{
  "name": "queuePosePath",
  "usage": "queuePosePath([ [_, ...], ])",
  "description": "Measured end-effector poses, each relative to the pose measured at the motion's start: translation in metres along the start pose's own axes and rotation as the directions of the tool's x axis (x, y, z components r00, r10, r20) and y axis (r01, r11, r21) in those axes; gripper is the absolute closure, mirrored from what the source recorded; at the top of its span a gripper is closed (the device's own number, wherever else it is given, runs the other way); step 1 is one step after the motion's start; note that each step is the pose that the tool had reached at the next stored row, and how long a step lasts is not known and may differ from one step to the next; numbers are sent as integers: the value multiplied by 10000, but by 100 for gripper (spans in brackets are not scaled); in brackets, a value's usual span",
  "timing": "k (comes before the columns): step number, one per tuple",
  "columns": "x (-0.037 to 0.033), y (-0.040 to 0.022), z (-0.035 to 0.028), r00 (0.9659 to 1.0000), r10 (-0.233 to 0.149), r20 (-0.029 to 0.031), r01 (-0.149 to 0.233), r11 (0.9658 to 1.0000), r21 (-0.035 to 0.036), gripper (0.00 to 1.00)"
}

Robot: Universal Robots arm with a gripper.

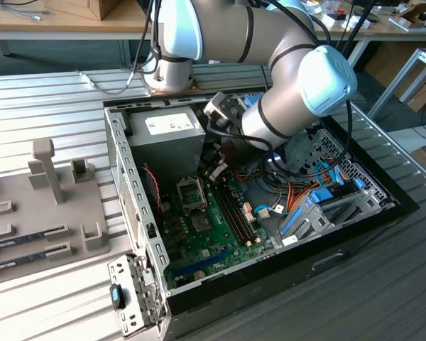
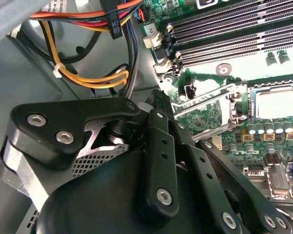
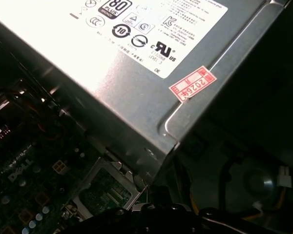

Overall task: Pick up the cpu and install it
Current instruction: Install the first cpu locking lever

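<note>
While my gripper (image 1: 214, 172) hangs inside the computer case (image 1: 128, 177), its fingers are shut on nothing. Below it, mid-frame in the exterior view, the motherboard socket frame (image 1: 193, 195) stands open with the cpu already in the socket.

You're looking at the grey metal power supply box (image 3: 151, 112) close up — its white label (image 3: 151, 29) carries certification marks, and a small red sticker (image 3: 193, 83) sits near the box's edge. Beside its corner lies the dark motherboard (image 3: 24, 190) with an open socket frame (image 3: 105, 190). Black gripper linkage (image 3: 151, 217) edges in, and cables (image 3: 224, 195) sit in shadow — dim there.
</note>
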State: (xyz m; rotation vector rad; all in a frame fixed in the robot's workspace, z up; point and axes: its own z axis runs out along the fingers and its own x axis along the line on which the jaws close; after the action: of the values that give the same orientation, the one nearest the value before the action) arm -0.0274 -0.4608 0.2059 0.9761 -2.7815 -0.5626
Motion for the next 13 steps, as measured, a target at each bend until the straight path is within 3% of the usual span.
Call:
queuePosePath([
  [13,14,0,25,10000,-53,-18,53,10000,-5,89],
])
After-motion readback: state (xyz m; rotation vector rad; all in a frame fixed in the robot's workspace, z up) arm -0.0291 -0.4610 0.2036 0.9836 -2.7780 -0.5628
